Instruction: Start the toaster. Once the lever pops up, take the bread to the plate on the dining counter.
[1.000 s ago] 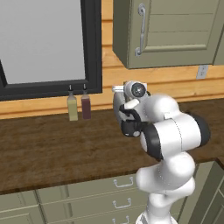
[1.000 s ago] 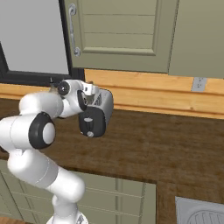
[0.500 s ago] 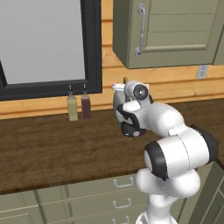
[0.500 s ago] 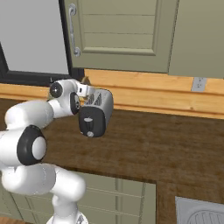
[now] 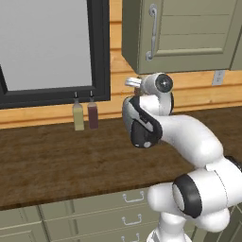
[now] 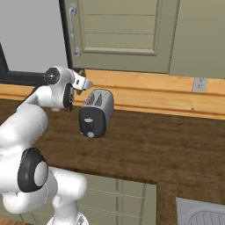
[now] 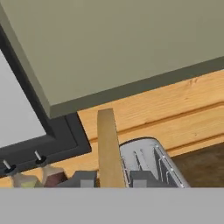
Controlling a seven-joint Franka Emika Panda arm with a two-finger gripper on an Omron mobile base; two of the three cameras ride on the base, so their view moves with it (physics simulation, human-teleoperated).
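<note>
Gripping the square tan-brown bread slice edge-on above the small silver-grey toaster near the dark worktop's back edge, the pincer next needed carrying it to the plate, I judged.

Even, diffuse light with no clear source; nothing glares. The arm shows soft shading on its underside, and the toaster casts no visible shadow on the desk. Edges look slightly soft and jagged. No lens distortion.
</note>
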